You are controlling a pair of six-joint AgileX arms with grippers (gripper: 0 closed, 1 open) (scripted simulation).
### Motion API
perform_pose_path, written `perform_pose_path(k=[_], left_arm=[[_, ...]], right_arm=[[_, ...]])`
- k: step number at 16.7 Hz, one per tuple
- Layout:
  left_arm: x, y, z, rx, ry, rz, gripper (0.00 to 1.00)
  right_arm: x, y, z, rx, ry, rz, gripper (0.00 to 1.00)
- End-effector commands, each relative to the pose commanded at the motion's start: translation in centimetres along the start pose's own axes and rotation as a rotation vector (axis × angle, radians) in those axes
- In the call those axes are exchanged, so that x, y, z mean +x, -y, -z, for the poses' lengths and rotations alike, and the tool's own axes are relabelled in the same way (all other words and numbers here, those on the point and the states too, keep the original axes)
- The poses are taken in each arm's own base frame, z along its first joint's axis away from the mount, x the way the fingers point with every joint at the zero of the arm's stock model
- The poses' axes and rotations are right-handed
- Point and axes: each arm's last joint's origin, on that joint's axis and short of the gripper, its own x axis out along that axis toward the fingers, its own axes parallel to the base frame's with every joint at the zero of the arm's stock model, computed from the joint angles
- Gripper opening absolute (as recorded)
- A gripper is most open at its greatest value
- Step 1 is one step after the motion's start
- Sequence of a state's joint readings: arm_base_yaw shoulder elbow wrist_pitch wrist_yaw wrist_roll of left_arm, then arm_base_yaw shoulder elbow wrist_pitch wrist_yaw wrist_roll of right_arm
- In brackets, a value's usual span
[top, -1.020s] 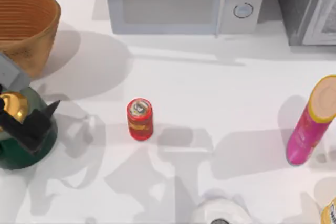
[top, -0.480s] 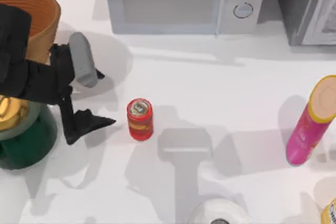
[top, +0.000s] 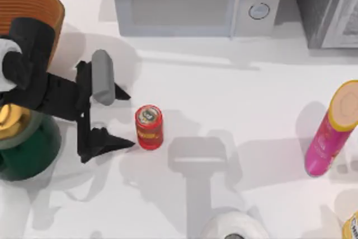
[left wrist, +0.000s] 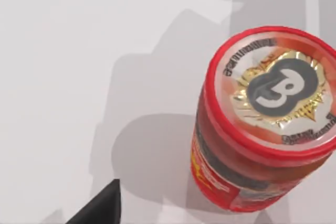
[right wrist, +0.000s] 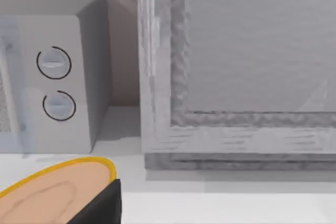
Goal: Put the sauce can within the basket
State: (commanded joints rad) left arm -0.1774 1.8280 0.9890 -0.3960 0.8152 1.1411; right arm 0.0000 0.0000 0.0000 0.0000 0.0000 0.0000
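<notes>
The sauce can [top: 149, 127], short and red with a silvery top, stands upright on the white table left of centre. The left wrist view shows the sauce can [left wrist: 262, 124] close up from above. My left gripper [top: 128, 119] is open just left of the can, its dark fingertips [top: 124, 144] spread apart with nothing between them and clear of the can. The tan woven basket [top: 39, 1] sits in the far left corner, partly covered by my left arm. My right arm [top: 232, 229] is parked at the table's front edge.
A dark green pot with a gold knob [top: 25, 152] stands under my left arm. A microwave [top: 196, 1] and a grey cabinet [top: 330, 4] line the back. A tall pink tube with a yellow lid [top: 330, 132] stands at the right.
My left arm has swung from over the green pot rightward across the table. Its open gripper now sits right beside the can, which has not moved.
</notes>
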Motion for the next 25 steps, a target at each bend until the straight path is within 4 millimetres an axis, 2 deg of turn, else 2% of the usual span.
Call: perform_pose_path(k=[3,5,13,18,25], left_arm=[[-0.1,0.0,0.1,-0.004,-0.001,-0.004,1.0],[0.7,0.0,-0.2,0.001,0.0,-0.001,1.0],[6.6,0.0,-0.1,0.0,0.0,0.0,1.0],[7.0,0.0,0.0,0.0,0.0,0.0,1.0],[7.0,0.0,0.0,0.0,0.0,0.0,0.47]], right_arm=[[0.0,0.0,0.0,0.0,0.0,0.0,1.0],[0.0,0.0,0.0,0.0,0.0,0.0,1.0],[0.0,0.0,0.0,0.0,0.0,0.0,1.0],[0.0,0.0,0.0,0.0,0.0,0.0,1.0],[0.0,0.0,0.0,0.0,0.0,0.0,1.0]])
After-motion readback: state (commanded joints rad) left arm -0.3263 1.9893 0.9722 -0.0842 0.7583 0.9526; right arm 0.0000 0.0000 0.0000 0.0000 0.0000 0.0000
